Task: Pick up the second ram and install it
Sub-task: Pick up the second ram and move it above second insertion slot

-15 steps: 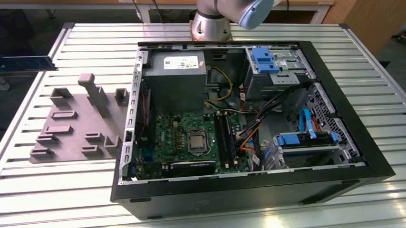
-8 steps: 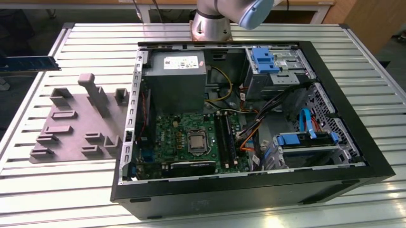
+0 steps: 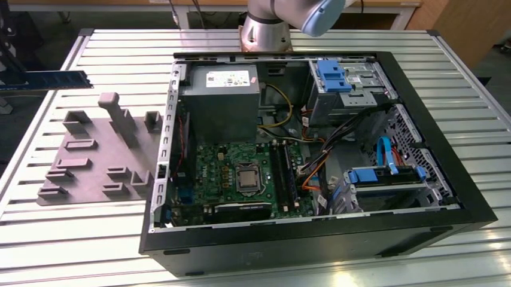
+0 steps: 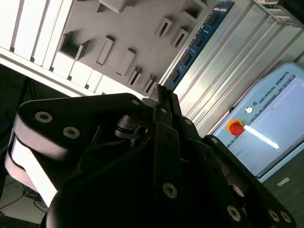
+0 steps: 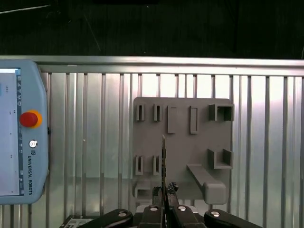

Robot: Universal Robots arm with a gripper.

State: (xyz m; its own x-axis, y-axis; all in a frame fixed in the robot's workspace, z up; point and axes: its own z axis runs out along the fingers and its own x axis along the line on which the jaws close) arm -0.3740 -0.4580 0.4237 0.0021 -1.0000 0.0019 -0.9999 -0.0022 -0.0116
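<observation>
We see the end effector (image 5: 164,191) clamped on the second ram (image 5: 164,156), its fingers pinching the stick near its middle; in the first wrist view the board shows edge-on, a thin line in front of the grey fixture plate (image 5: 183,142). In the second wrist view the same stick (image 4: 199,38) runs out from the fingertips, its row of small black chips facing the camera; a teach pendant (image 4: 266,128) lies beyond it. In the exterior view the second ram (image 3: 52,79) appears lifted clear at the exterior view's left, past the fixture plate and well apart from the open computer case (image 3: 319,245) on the slatted surface (image 3: 88,239); the black memory slots (image 3: 283,170) sit on the motherboard (image 3: 231,170) inside that case.

We judge the stick light and stiff, yet thin and brittle if bent or twisted; its flat faces look smooth, so it could slip or pivot in a narrow pinch. Held near the middle, the free length on each side acts as a lever; we would favour the bare board edges and spare the chips and contact edge.
</observation>
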